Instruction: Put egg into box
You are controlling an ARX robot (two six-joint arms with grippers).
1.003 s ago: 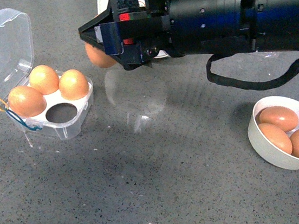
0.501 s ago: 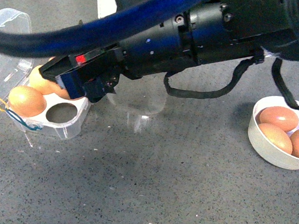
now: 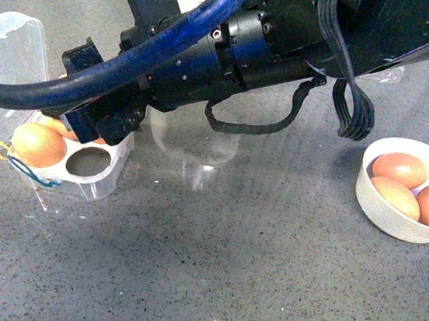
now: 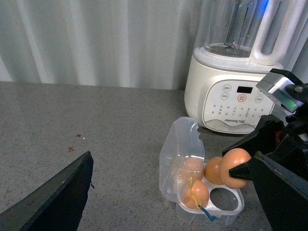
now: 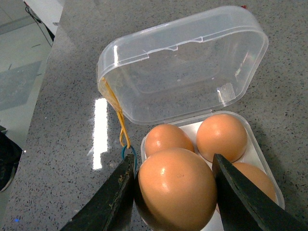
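The right jaws are closed on the egg (image 5: 175, 190), one finger on each side. Nothing is under the egg, so it can go straight down. It is held in the air just above the box (image 3: 108, 181), which sits on the desk (image 3: 224, 271), and it does not touch the box yet. The lid (image 5: 183, 72) stands open and tilted back, away from the arm, so the way from above is free. Three holes have eggs in them. The one empty hole (image 3: 89, 162) is at the near corner, on the side toward the bowl (image 3: 377, 208). The egg probably hangs over that hole, but in the right wrist view it covers that corner, so I cannot be sure. The left jaws stand wide apart and hold nothing, away from the box.
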